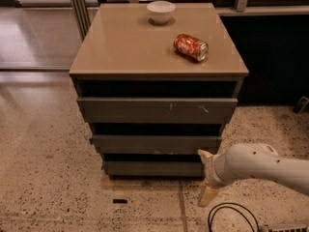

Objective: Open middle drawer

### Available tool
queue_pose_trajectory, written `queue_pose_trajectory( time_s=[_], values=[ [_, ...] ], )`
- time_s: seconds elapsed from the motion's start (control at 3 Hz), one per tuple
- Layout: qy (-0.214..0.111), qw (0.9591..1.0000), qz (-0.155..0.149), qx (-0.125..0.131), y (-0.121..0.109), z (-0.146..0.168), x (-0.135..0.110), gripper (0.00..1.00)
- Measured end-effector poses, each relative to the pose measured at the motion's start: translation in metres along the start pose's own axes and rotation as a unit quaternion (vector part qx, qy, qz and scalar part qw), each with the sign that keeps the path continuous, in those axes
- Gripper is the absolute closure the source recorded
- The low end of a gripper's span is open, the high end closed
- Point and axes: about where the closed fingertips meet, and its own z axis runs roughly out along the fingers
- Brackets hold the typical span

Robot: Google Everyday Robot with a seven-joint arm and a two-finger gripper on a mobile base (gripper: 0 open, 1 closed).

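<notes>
Speckled stone floor [48,178], cabinet [82,93] at centre. Nearest us, at 5 o'clock: the gripper [206,176], fingers spread apart, holding nothing, its upper fingertip just beside the right end of the lowest front [152,168]. At 6 o'clock: the middle drawer [155,143], second of three. We judge it not yet pulled, as no inside shows. Above it is the scratched top drawer [157,109]. Farthest, at 12 to 1 o'clock on the tan top [120,47]: red can [190,47], white bowl [161,11]. Remaining, we judge: rise, catch the front's edge, draw it out.
</notes>
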Motion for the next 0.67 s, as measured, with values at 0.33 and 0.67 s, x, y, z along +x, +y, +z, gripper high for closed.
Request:
queue_pose_trajectory(
  time_s=[0.33,0.67],
  values=[
    [-0.007,0.9995,0.024,0.018,-0.028,0.022,0.016,0.0],
    [-0.008,0.9995,0.022,0.022,-0.034,0.034,0.018,0.0]
  ],
)
